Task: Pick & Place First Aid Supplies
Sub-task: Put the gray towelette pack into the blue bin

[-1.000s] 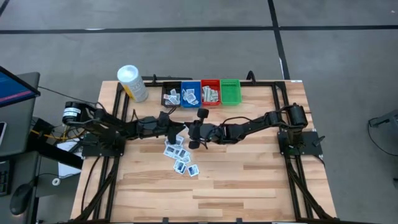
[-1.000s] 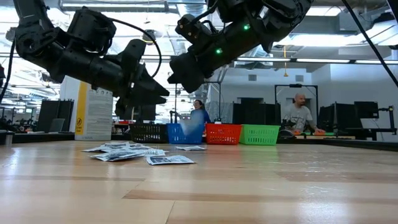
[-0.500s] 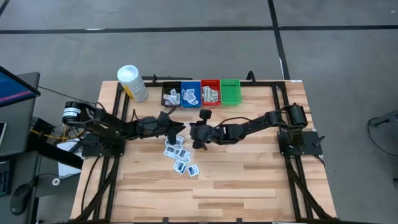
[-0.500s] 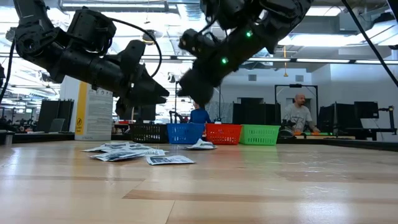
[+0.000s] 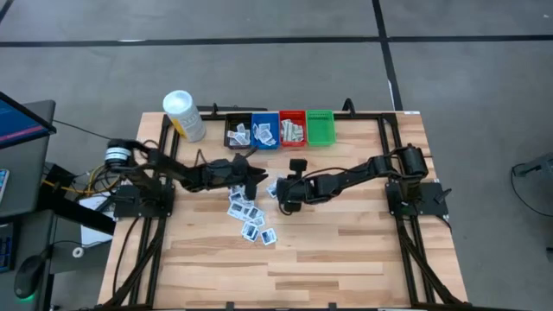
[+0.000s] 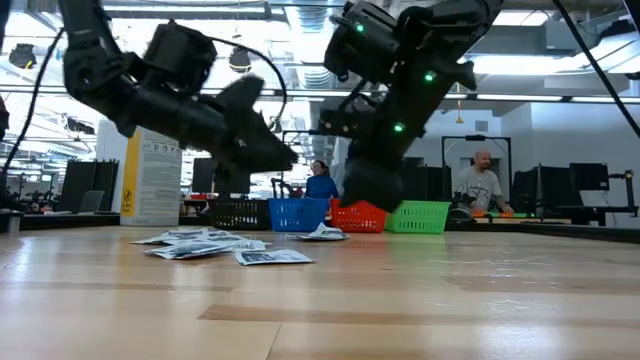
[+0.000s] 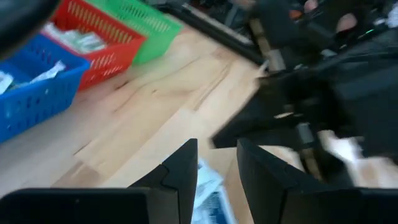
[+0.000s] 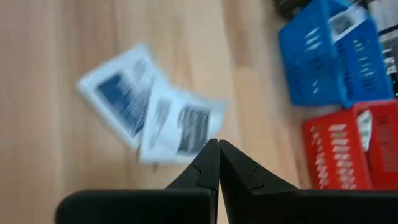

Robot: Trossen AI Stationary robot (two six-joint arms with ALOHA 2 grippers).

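Note:
Several first aid supplies, small white packets with dark marks (image 5: pixel 248 214), lie flat on the wooden table in a loose heap (image 6: pixel 215 244). Two more lie side by side (image 8: pixel 155 112) just ahead of my right gripper (image 8: pixel 217 155), which is shut, slants down toward the table and holds nothing. These two packets lie between the two grippers. My left gripper (image 7: pixel 216 168) is open above the table with nothing between its fingers; a packet (image 7: pixel 208 193) shows on the table below the gap. It points at the right arm (image 7: pixel 323 106).
Black (image 5: pixel 238 132), blue (image 5: pixel 264 130), red (image 5: pixel 292 130) and green (image 5: pixel 320 127) bins stand in a row at the far edge, some with packets inside. A white-capped yellow container (image 5: pixel 183 115) stands at the far left. People sit in the room behind (image 6: pixel 485 190).
My right gripper has tipped its fingers downward, sunk toward the table and drawn a little toward the right edge, staying shut. My left gripper has gone toward the table's right, rolling slightly, still open.

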